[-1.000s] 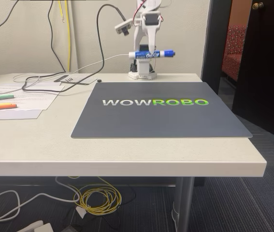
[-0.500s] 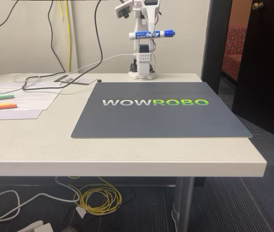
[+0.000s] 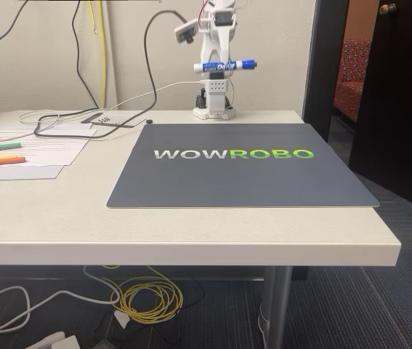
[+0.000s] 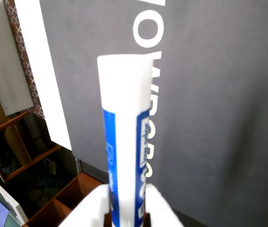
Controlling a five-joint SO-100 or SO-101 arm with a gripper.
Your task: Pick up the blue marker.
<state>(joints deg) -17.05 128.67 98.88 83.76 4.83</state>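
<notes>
**Marker held above the dark mat**

In the wrist view the blue marker [image 4: 124, 142] runs up the middle of the picture from the bottom edge, its white barrel end uppermost and its blue label with white lettering lower down. At the bottom the gripper [image 4: 124, 213] has its two white fingers [image 4: 164, 210] closed against the barrel, one on each side. Behind the marker lies the dark grey mat [image 4: 219, 118], with part of its large white lettering showing beside the barrel. Left of the mat a strip of white table [image 4: 39, 71] shows, and beyond it a wooden shelf [image 4: 34, 161].
</notes>
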